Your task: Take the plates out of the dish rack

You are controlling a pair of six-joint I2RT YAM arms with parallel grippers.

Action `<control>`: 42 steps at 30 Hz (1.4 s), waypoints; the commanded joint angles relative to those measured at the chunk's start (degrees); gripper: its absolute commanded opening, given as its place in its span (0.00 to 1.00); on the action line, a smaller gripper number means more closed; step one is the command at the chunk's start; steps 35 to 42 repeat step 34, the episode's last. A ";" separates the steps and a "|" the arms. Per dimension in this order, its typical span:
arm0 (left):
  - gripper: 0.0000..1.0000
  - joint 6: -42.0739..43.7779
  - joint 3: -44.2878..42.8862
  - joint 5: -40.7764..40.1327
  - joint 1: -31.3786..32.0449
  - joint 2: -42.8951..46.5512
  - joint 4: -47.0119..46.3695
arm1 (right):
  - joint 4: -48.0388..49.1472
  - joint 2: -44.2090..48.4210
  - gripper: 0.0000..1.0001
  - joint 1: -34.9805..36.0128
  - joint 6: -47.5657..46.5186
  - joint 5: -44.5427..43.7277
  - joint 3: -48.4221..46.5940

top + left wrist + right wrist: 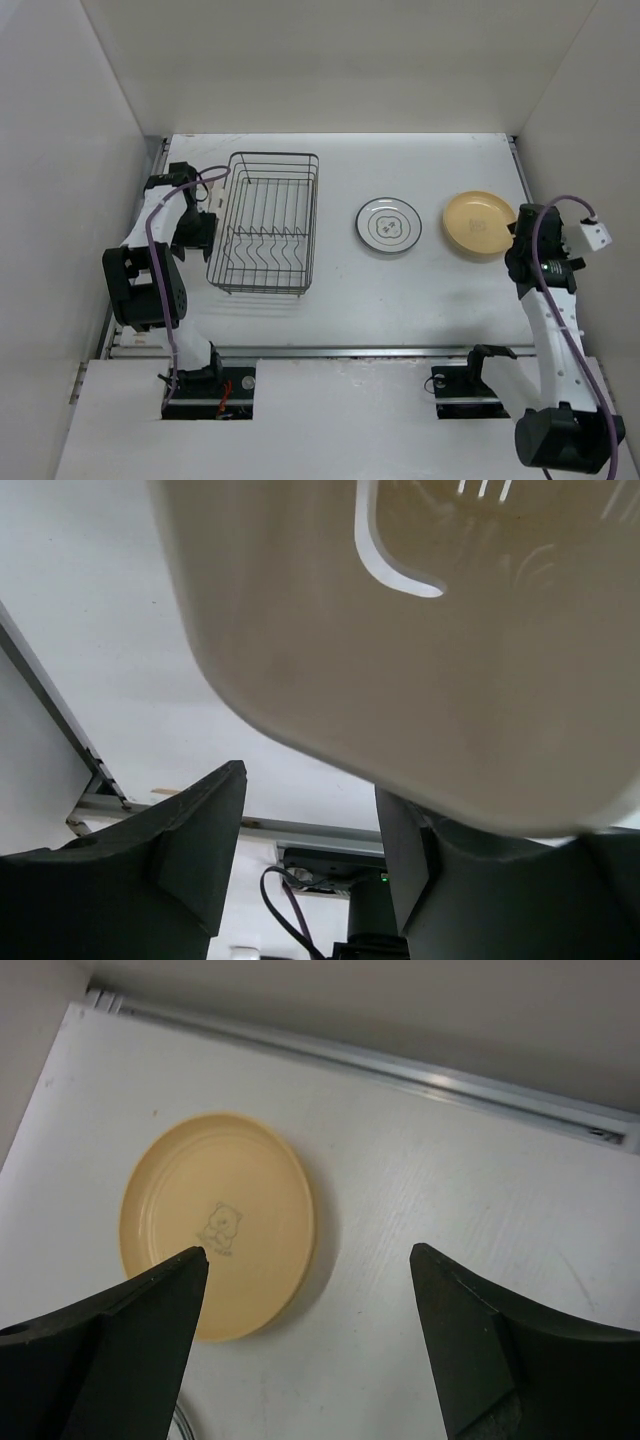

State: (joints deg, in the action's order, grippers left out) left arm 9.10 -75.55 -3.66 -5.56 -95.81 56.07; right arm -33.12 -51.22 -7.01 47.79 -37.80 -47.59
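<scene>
The rectangular basket of thin dark wire, the dish rack [263, 222], stands on the white table [330, 300] with its long axis running away from the arms and its zigzag dividers in the near half. In the top view only bare wire shows inside it, so no plate appears to be waiting there. Both plates lie flat on the table to the right of the rack. The round white plate with a dark rim ring and grey markings [388, 225] is nearer the rack, and the tan-yellow round plate [480, 224] is further right, apart from its neighbour. The right arm [548, 320] is the closer one to both. Its wrist view has the yellow plate [218, 1225] below and to the left of the right jaws, which are spread wide with nothing between the dark fingers [130, 1340]. The left arm [140, 280] is folded just beside the rack's left side. The left jaws stand apart and empty, with the table and a rail showing through the gap between the fingers [190, 850]. A pale rounded surface with a curved slot [420, 680] fills the upper part of that wrist view, too close to identify. Judging by the empty rack, the unloading looks finished, and any further pick would fall to the right arm.
</scene>
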 commanded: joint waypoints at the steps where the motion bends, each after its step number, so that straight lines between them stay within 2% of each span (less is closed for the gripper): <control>1: 0.52 -0.66 1.72 3.66 1.17 1.42 2.90 | -9.90 4.19 0.88 0.59 7.39 -14.72 -4.69; 2: 0.56 -0.67 0.94 2.88 1.17 1.42 2.90 | -11.94 6.81 0.89 0.59 8.88 -16.41 -5.31; 4: 0.56 -1.19 0.32 2.87 1.17 1.94 2.90 | -17.11 10.42 0.89 0.59 11.18 -19.92 -7.06; 8: 0.59 -1.72 -0.30 2.87 1.17 1.94 2.90 | -19.96 22.89 0.89 0.59 11.18 -21.17 -6.55; 9: 0.61 -1.72 -0.91 2.87 1.17 1.94 2.90 | -19.96 28.40 0.89 0.59 11.18 -20.65 -6.55; 11: 0.69 -2.25 -0.92 1.99 1.17 1.94 2.90 | -19.18 33.53 0.89 0.59 11.18 -18.55 -4.80; 13: 0.77 -2.78 -1.44 0.59 1.17 1.94 2.90 | -16.90 39.78 0.89 0.59 6.04 -15.74 -3.74; 14: 0.81 -2.78 -1.97 0.58 1.17 1.94 2.90 | -15.75 41.45 0.93 0.59 4.26 -14.07 -3.73; 16: 0.81 -3.38 -1.97 -0.02 1.17 2.55 2.90 | -13.38 44.87 1.00 0.59 2.22 -11.25 -3.03; 21: 0.86 -3.39 -3.02 -0.73 1.17 4.31 2.90 | -13.98 45.60 1.00 0.59 -1.20 -9.40 -7.51; 26: 0.86 -3.91 -3.55 -0.73 1.17 5.54 4.74 | -18.20 39.37 1.00 0.59 -1.74 -8.08 -13.05; 33: 0.87 -3.92 -3.03 -0.73 1.17 7.39 4.75 | -20.75 35.94 1.00 0.59 -1.03 -5.79 -15.85; 42: 0.87 -3.92 -3.03 -0.73 1.17 7.39 4.75 | -20.75 35.93 1.00 0.59 -1.03 -5.01 -15.86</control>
